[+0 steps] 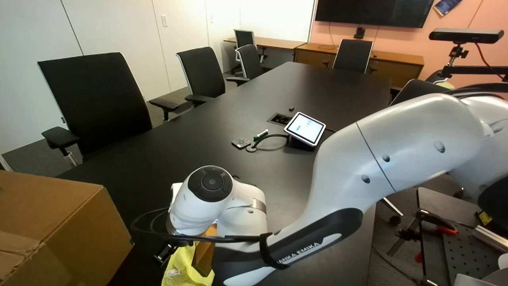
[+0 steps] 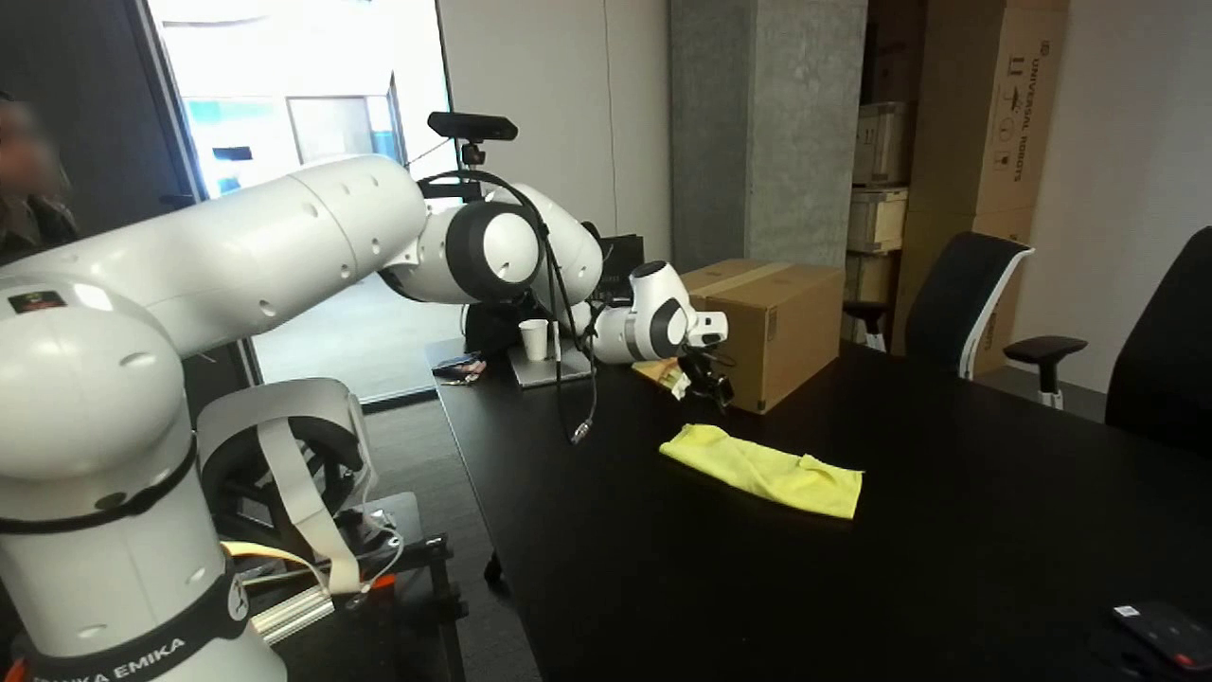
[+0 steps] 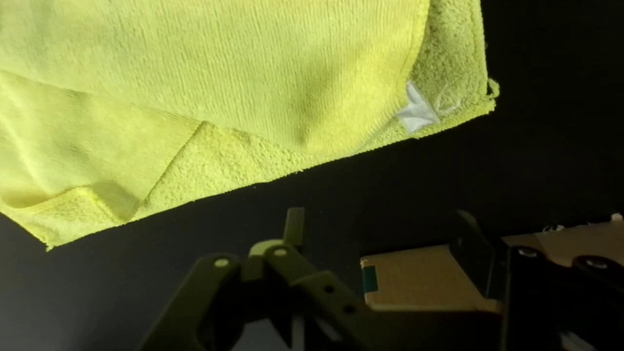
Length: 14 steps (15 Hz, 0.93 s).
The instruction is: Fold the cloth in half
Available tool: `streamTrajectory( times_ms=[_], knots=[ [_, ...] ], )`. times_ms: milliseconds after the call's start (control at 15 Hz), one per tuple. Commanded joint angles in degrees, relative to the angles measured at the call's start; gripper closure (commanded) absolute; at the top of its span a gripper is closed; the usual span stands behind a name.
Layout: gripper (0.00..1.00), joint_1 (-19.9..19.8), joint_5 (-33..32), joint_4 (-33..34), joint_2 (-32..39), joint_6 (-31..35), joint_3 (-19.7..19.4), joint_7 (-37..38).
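Note:
The yellow-green cloth [image 2: 767, 471] lies on the dark table as a long, creased strip. In the wrist view the cloth [image 3: 219, 73] is doubled over itself, with a strip of the lower layer showing along the near edge. A white tag pokes out near its right corner, and the upper layer is turned and wrinkled at the left. In an exterior view the arm and a package partly hide the cloth [image 1: 184, 272]. My gripper [image 3: 382, 229] is open and empty, its fingers wide apart. In an exterior view the gripper [image 2: 712, 384] hangs above the table beside the cloth, on the box side, not touching it.
A large cardboard box [image 2: 791, 332] stands close beside the gripper; its edge [image 3: 429, 278] shows between the fingers. An orange-brown package [image 1: 204, 254] sits under the wrist. A cup [image 2: 535, 339] on a laptop, a tablet [image 1: 305, 128], a marker and chairs are around the table.

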Motion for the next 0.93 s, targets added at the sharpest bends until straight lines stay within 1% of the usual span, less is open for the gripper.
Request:
streamTrajectory(
  times_ms=[0, 67, 333, 400, 467, 533, 867],
  knots=[
    [0.00, -0.84, -0.79, -10.90, -9.97, -6.65, 0.20, -3.65],
    [0.00, -1.59, -0.42, -13.70, -13.14, -10.78, 1.10, -5.53],
    [0.00, -3.73, 1.13, -22.58, -23.71, -23.88, 3.07, -11.37],
    [0.00, -3.32, 0.97, -24.98, -26.64, -28.11, 2.20, -10.32],
    [0.00, -3.55, 0.94, -27.20, -29.34, -30.28, 2.17, -10.47],
    [0.00, -4.96, -0.56, -29.29, -32.07, -31.98, 3.79, -9.76],
    [0.00, -9.67, 0.99, -40.80, -46.47, -37.81, 7.76, -11.63]
  ],
)
